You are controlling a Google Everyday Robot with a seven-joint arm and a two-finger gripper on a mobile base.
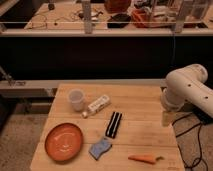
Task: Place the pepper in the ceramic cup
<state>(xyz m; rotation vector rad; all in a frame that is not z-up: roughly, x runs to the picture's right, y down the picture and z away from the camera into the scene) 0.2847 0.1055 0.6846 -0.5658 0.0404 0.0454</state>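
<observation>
The pepper (143, 159), slender and orange with a green stem at its right end, lies flat near the table's front right edge. The ceramic cup (76, 99), small, white and round, stands upright at the back left of the wooden table (145, 107). My white arm (187, 90) is folded at the table's right edge. My gripper (167, 118) hangs below it beside that edge, well behind the pepper and far right of the cup, holding nothing that shows.
A white tube-shaped bottle (98, 105) lies just right of the cup. A black ribbed object (114, 124) lies mid-table. A round orange plate (64, 141) and a blue sponge (100, 148) sit at the front left. A dark counter (100, 55) runs behind the table.
</observation>
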